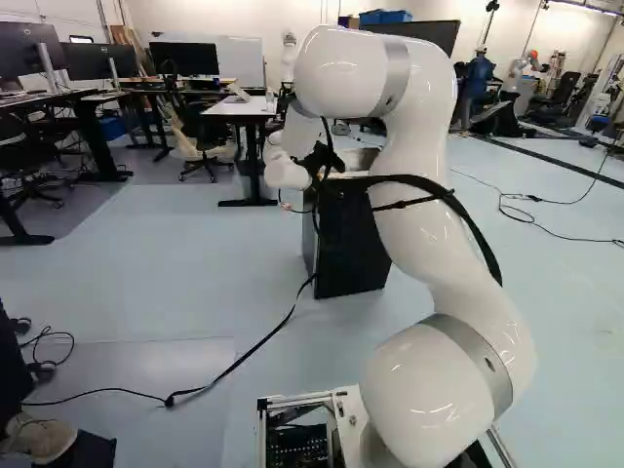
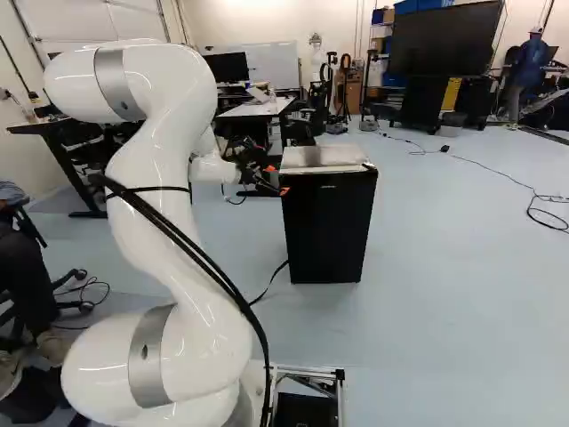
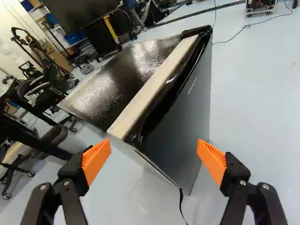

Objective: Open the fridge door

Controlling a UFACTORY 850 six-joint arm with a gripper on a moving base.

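Right base view, left to right: the arm [image 2: 164,222] reaches ahead; its gripper [image 2: 277,180], spread and holding nothing, hangs by the upper left corner of the fridge [image 2: 318,158]; the door [image 2: 331,227] looks shut, so best hook its left edge gently, then pull in an arc.

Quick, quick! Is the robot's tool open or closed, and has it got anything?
Tool: open, orange pads apart, holding nothing.
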